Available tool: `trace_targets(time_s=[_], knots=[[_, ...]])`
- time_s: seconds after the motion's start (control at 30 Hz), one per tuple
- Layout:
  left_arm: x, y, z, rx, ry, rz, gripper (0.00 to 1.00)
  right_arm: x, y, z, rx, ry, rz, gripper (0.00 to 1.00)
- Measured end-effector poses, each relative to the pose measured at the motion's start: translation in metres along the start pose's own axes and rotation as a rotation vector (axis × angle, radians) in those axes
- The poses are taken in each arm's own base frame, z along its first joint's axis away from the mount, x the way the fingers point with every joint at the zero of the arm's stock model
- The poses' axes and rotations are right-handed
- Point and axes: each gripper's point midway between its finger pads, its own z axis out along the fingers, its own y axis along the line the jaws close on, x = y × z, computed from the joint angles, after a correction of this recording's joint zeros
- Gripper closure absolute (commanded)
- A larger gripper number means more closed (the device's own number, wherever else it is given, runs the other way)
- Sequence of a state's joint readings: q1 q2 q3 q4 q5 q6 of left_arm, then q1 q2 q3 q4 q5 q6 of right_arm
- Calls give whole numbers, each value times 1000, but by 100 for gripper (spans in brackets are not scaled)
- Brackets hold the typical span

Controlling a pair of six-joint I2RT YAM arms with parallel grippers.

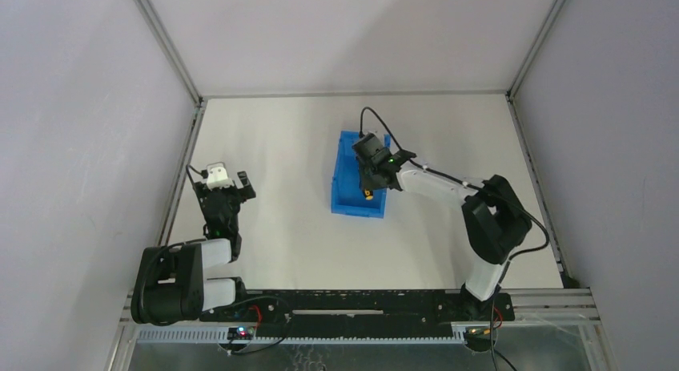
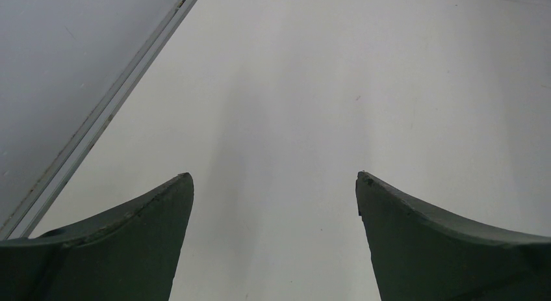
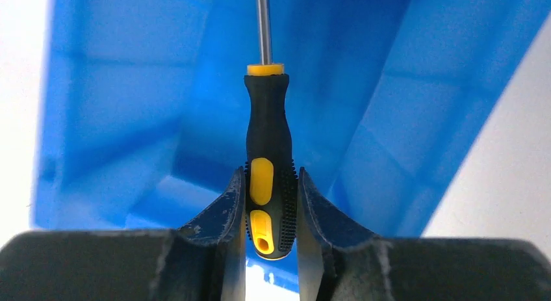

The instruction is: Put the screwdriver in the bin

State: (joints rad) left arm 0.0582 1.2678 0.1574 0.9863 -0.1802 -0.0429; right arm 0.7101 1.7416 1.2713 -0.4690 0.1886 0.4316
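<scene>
blue bin point(image 3: 416, 119); blk/yellow screwdriver point(image 3: 268, 158)

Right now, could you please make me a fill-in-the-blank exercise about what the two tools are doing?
The right tool grips the screwdriver by its ___.
The screwdriver is over the bin, whose colour is ___.
The left tool is open and holds ___.
Missing words: handle; blue; nothing.

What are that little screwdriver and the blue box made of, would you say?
The screwdriver has a handle that looks like matte black rubbery plastic with yellow inserts and a dotted grip texture. Its thin shaft is an even shiny grey, so probably steel. The bin looks like moulded hard plastic: uniform bright blue, with smooth walls and faint moulded lines.
</scene>
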Motion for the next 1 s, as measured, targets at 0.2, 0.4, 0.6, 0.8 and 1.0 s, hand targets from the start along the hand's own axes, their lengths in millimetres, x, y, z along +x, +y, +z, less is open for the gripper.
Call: trace_targets(time_s=[0.2,0.4,0.6,0.8,1.0], knots=[[0,0,0,0,0,0,0,22,-1,24,74,32,-74,74],[0,0,0,0,0,0,0,28,-1,33,107,30,-94,49],[0,0,0,0,0,0,0,27,-1,35,111,23,-94,41],[0,0,0,0,0,0,0,12,10,14,59,-22,-85,37],[0,0,0,0,0,0,0,-48,28,-54,-44,-205,-40,22]])
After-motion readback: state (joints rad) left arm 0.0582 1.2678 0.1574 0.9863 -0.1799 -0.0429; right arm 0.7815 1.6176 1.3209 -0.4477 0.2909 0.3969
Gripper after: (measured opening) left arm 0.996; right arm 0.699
